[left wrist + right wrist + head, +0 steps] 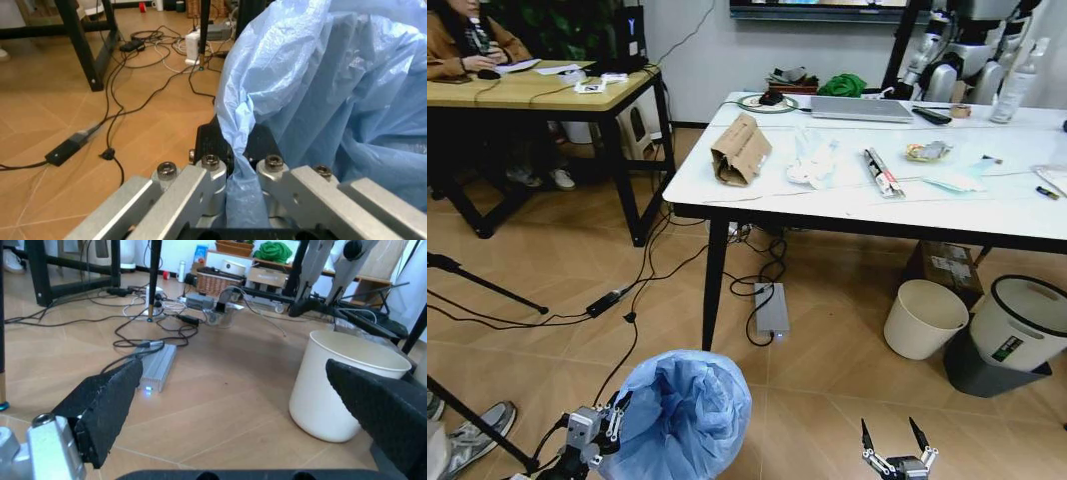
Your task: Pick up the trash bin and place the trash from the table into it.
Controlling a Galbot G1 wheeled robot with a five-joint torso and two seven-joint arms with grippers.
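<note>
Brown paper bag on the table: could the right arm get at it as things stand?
Probably not yet. The right gripper hangs open low above the floor, well short of the table, and the brown paper bag lies toward the table's left end.

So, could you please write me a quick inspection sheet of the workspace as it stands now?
Surface: white marble-look table, upright on black legs.
Job's things: blue-lined trash bin near the floor, off the table. Trash on the table: brown paper bag, white tissues, snack wrapper, face mask.
Clutter: laptop and spray bottle at the table's far edge.
Grippers: left gripper shut on the bin's liner; right gripper open, empty, low above the floor.
Cables: black cables and a power brick under the table.
Surroundings: cream bin, white bin with black rim, wooden desk.
</note>
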